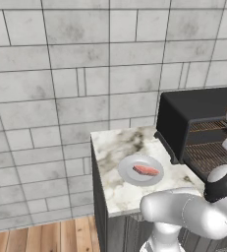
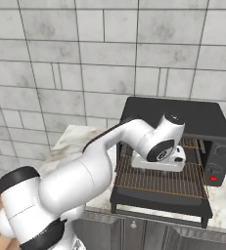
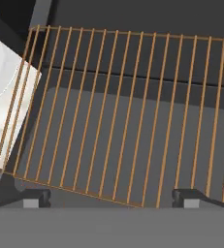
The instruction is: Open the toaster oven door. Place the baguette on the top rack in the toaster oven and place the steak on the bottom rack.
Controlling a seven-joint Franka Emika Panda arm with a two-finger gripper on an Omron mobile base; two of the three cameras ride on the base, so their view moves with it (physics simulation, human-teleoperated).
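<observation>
The two dark finger tips of the gripper (image 3: 111, 198) are spread wide apart with nothing between them, right over a copper wire rack (image 3: 118, 111) that is pulled out of the toaster oven (image 2: 183, 114). The toaster oven door (image 2: 158, 200) lies flat and open — it hangs past the front of the marble counter (image 1: 110, 147). The steak (image 1: 145, 171) lies on a white plate (image 1: 127, 170) on that counter, just beside the oven — well apart from the gripper.
</observation>
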